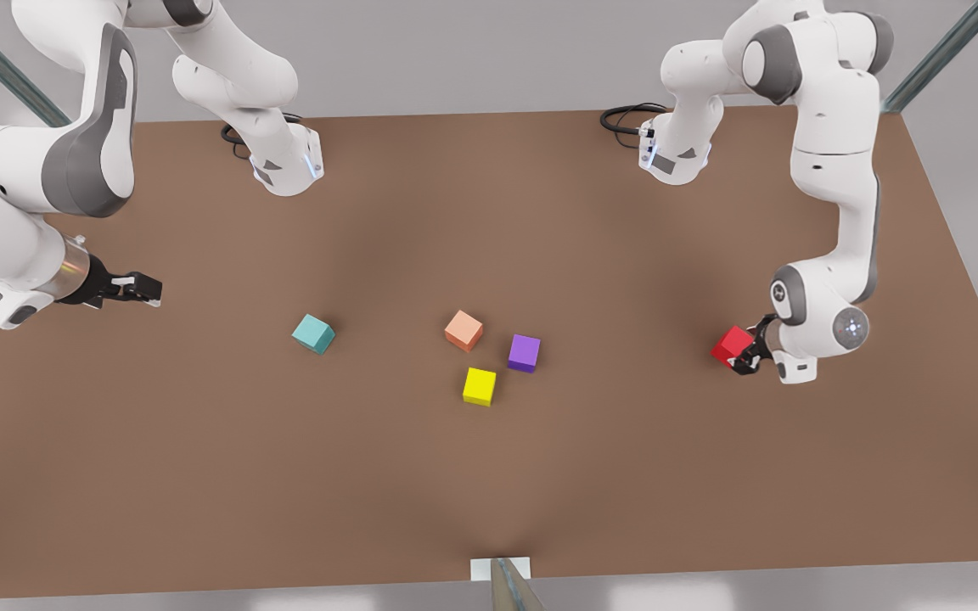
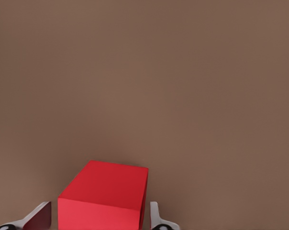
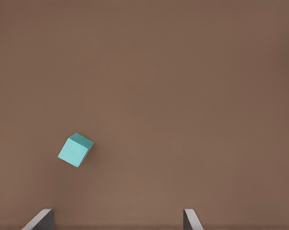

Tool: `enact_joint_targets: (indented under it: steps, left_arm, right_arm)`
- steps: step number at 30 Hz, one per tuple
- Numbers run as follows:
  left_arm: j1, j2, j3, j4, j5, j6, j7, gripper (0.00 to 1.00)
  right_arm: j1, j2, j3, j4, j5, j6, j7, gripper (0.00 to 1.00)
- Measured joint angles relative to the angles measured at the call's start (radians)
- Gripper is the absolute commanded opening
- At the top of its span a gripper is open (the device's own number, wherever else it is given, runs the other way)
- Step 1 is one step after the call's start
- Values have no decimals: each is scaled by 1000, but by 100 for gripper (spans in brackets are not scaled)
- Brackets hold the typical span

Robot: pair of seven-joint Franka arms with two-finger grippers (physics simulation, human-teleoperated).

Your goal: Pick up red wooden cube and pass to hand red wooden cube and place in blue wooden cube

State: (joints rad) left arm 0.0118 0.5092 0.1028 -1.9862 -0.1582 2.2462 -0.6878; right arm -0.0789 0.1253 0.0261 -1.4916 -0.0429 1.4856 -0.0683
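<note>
Front view: the left gripper closes around the small bright red wooden cube; the right gripper waits, well apart from the small teal wooden cube.

Left wrist view: the red cube sits between both fingers.

Right wrist view: spread fingers, teal cube ahead, apart.

Five small wooden cubes on one brown table, one bright red cube, one teal cube, one salmon-orange cube, one purple cube, one yellow cube, two white robot arms
</note>
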Motion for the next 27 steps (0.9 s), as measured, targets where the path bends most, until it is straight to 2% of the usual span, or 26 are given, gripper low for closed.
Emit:
enact_joint_targets:
  steps: [5,6,8,10,12,14,16,18,20,22,24,25,27]
  left_arm:
    - [-6,25,0,1,-1,15,-14,100]
    - [-7,28,0,1,-1,19,-17,94]
    - [-8,35,0,2,0,30,-23,70]
    - [-9,37,0,2,3,37,-30,61]
    - [-13,34,-2,5,4,42,-38,59]
    - [-5,24,-45,92,2,17,-45,59]
    - [-4,33,-87,301,-5,-89,-50,59]
    - [-3,37,-179,448,-60,-197,-55,59]
    - [-4,91,-357,558,-123,-275,-57,60]
    - [-9,292,-576,774,-178,-328,-59,57]
    - [-15,465,-764,904,-215,-338,-53,57]
    - [-23,519,-825,928,-231,-323,-45,57]
    - [-36,579,-880,944,-288,-289,-15,57]
  right_arm:
    - [0,1,0,-4,0,0,-1,100]
    - [0,1,0,-4,0,0,-1,100]
    - [1,1,0,-4,-1,0,-1,100]
    - [1,2,0,-5,-1,-1,-1,100]
    - [1,3,0,-5,0,-1,-1,100]
    - [1,5,0,-5,0,-1,-2,100]
    - [0,48,2,13,27,1,-17,100]
    - [-3,190,3,97,164,2,-62,100]
    - [7,366,23,214,357,3,-126,100]
    - [16,536,44,326,561,14,-218,100]
    - [21,618,90,369,703,51,-333,100]
    - [22,643,107,376,760,76,-400,100]
    - [22,678,129,382,851,131,-540,100]
